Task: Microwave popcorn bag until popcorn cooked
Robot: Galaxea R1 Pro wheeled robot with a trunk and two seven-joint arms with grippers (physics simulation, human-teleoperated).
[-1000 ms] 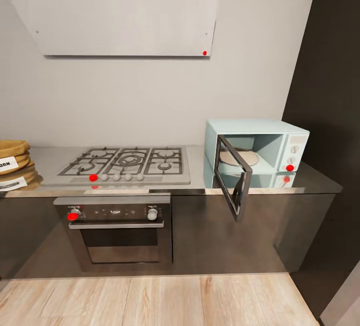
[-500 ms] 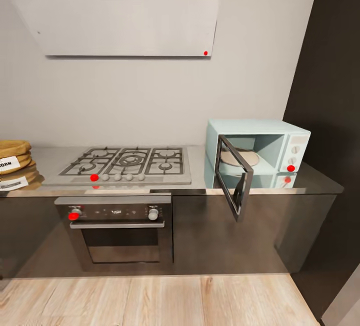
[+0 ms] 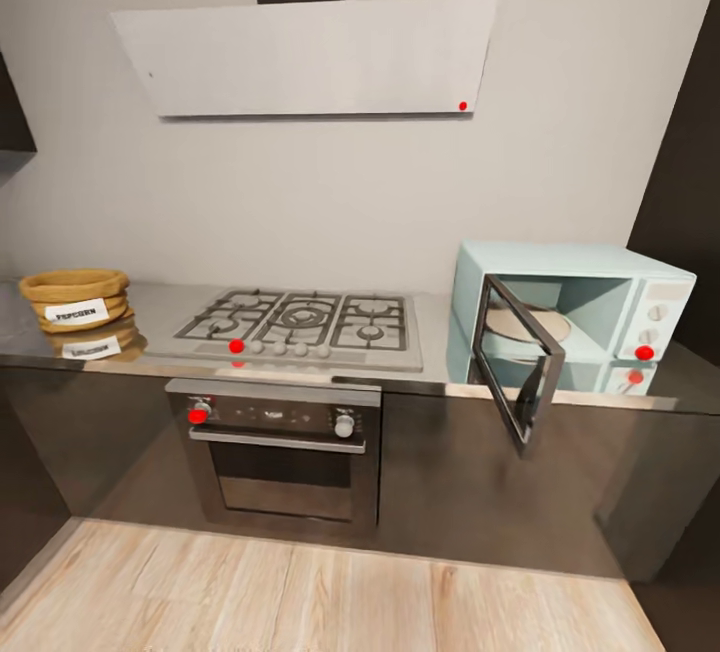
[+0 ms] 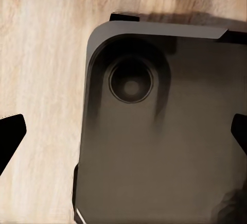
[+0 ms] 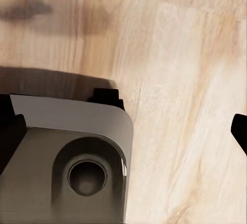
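Small squat tan-brown paper popcorn bag (image 3: 76, 298) with rolled-down rim and white label, upright at the far left of the head view, on the long grey glossy countertop (image 3: 150, 317). At the right of that frame, the pale mint-blue boxy microwave (image 3: 585, 317), dark glass door (image 3: 515, 367) swung open toward the camera, cavity free to receive the bag. Between them, a gas hob with grey grates (image 3: 300, 322) above a dark built-in oven (image 3: 275, 452).

Both arms hanging low, aimed at the pale wood floor (image 3: 300, 597). Left gripper (image 4: 123, 131) with dark fingertips (image 4: 10, 134) set wide apart at opposite picture edges, nothing between them. Right gripper (image 5: 126, 131) likewise spread and empty.

Bag well apart from either gripper, off toward the left arm's side, so probably a left-arm reach once closer. No long axis to speak of: squat, round, open end up.

Countertop things shown by the head view; rounded grey robot base (image 4: 164, 131) over floorboards shown by the wrist views.
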